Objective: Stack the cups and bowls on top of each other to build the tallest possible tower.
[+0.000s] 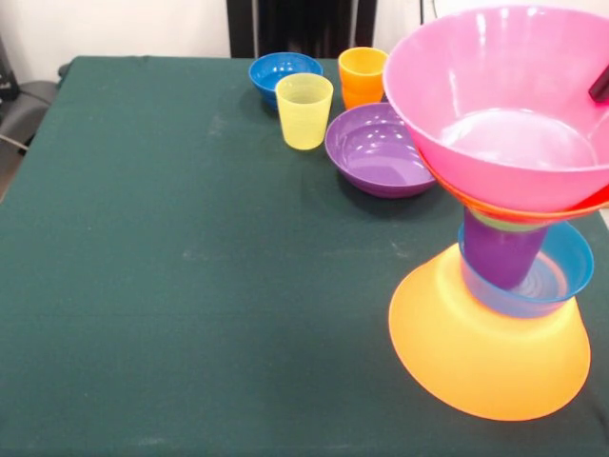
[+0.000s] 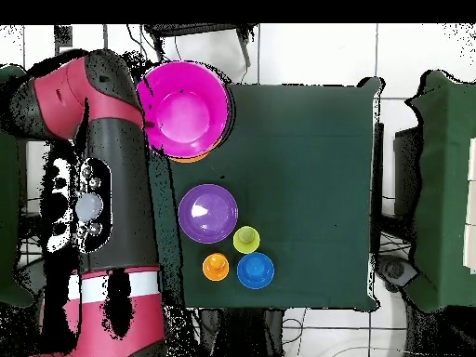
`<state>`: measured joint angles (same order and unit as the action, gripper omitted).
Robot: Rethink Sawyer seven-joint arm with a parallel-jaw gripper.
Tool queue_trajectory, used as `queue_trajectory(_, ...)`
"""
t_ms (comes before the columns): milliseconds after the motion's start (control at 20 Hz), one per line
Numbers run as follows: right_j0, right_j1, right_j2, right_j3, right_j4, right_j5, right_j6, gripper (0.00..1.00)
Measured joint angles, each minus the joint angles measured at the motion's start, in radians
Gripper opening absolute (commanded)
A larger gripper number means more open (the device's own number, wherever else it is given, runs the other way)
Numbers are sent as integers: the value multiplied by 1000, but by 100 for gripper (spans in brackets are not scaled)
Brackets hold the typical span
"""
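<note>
i can see only a dark tip of my gripper (image 1: pixel 600 84) at the edge of the front view, right at the rim of the big pink bowl (image 1: pixel 504 105). i cannot tell if it is spread or pressed together.

the tower (image 1: pixel 504 286) stands just under and beside the gripper. at the bottom is the big yellow-orange bowl (image 1: pixel 490 357), turned upside down on the green table (image 1: pixel 190 286). on it sits a light blue bowl (image 1: pixel 561 276), and a purple cup (image 1: pixel 502 252) stands in that one. above the cup i see a thin green edge and an orange-red bowl rim (image 1: pixel 590 205) – then the pink bowl sits on the very top, open side up.

the other things are well away from the gripper, all close together. the purple bowl (image 1: pixel 381 150) is nearest to the tower. the yellow cup (image 1: pixel 304 111) stands just beside that bowl. behind them are the orange cup (image 1: pixel 363 76) and the dark blue bowl (image 1: pixel 283 74).

from above, my red and black arm (image 2: pixel 102 186) runs along the side of the table, and the pink bowl hides the rest of the tower – only a bit of orange peeks out.
</note>
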<state>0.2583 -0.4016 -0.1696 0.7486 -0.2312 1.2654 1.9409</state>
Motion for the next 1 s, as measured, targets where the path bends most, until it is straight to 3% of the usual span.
queue_trajectory(1000, 0, -31, 0, 71, 23, 0, 0, 0)
